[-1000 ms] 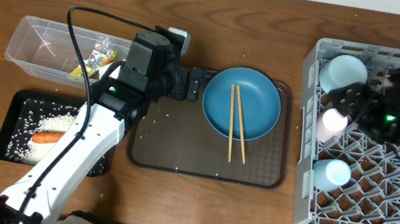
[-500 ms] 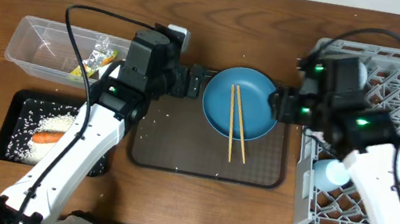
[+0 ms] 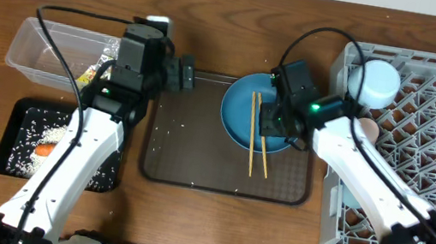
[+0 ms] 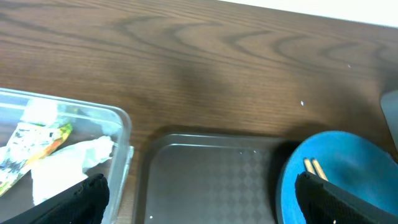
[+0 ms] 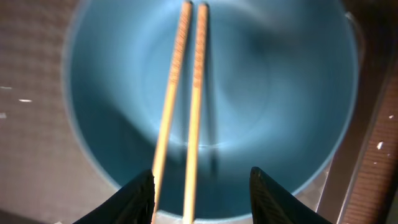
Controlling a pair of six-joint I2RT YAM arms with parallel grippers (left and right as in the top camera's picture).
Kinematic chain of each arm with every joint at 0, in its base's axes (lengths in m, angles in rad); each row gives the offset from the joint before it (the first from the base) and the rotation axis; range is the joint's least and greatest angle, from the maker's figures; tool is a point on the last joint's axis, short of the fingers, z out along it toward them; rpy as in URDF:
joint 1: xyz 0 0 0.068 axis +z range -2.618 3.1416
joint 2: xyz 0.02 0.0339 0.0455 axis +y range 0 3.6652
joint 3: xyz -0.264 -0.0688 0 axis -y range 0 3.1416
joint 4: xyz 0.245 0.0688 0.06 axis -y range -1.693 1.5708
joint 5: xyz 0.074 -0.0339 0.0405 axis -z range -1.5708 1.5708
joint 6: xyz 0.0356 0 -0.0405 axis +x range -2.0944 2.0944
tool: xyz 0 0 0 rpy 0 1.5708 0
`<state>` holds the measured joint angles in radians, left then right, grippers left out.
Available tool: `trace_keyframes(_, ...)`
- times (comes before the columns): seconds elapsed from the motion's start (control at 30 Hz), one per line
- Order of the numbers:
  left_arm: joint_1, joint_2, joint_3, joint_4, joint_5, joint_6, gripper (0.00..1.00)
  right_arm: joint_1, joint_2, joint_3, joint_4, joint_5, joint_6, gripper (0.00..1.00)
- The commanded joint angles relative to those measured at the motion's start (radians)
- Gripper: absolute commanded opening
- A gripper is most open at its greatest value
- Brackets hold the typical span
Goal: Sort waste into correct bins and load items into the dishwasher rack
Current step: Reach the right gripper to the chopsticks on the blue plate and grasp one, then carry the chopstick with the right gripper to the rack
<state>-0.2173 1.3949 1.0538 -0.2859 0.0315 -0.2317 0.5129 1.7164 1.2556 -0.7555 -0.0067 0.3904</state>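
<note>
The blue plate point(image 3: 242, 108) lies on the brown tray point(image 3: 219, 170) with the wooden chopsticks point(image 3: 252, 149) across it. My right gripper point(image 3: 273, 120) hovers open over the plate. In the right wrist view its fingers point(image 5: 140, 196) straddle the near ends of the chopsticks point(image 5: 186, 93) above the plate point(image 5: 261, 81). My left gripper point(image 3: 182, 73) is open and empty over the tray's far left corner. The clear tub point(image 3: 40, 39) holds the wrapper point(image 4: 37, 140) and tissue point(image 4: 68, 165). The black tray point(image 3: 16, 109) holds rice and the carrot point(image 3: 45, 149). The grey rack point(image 3: 416, 186) holds a light blue bowl point(image 3: 371, 80) and the pink cup point(image 3: 369, 127).
The left wrist view shows the brown tray point(image 4: 211, 168) between the tub's rim point(image 4: 127, 124) and the plate's edge point(image 4: 336, 174). Loose rice grains dot the black tray. The right arm lies across the rack's left edge.
My right arm has swung left from the rack to above the plate and chopsticks. My left gripper has drawn back left, away from the plate's rim.
</note>
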Motion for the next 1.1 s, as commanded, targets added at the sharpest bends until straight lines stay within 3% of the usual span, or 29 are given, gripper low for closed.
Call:
trace_keyframes(0.0,0.004,-0.008,-0.001,-0.001,-0.018,-0.032,0.98,0.006,0.044,0.004,0.005,0.011,0.014,0.49)
trace_keyframes(0.43,0.004,-0.008,-0.001,-0.001,-0.018,-0.032,0.98,0.031,0.161,0.004,0.019,-0.028,0.014,0.45)
trace_keyframes(0.5,0.004,-0.008,-0.001,-0.001,-0.018,-0.032,0.98,0.038,0.165,0.004,0.023,-0.027,0.014,0.40)
trace_keyframes(0.67,0.004,-0.008,-0.001,-0.001,-0.018,-0.032,0.98,0.043,0.165,0.004,0.024,-0.023,0.013,0.14)
trace_keyframes(0.8,0.004,-0.008,-0.001,0.000,-0.018,-0.032,0.98,0.043,0.165,0.004,0.024,-0.023,0.013,0.01)
trace_keyframes(1.07,0.004,-0.008,-0.001,0.000,-0.018,-0.032,0.98,0.042,0.155,0.006,0.023,-0.023,0.013,0.01)
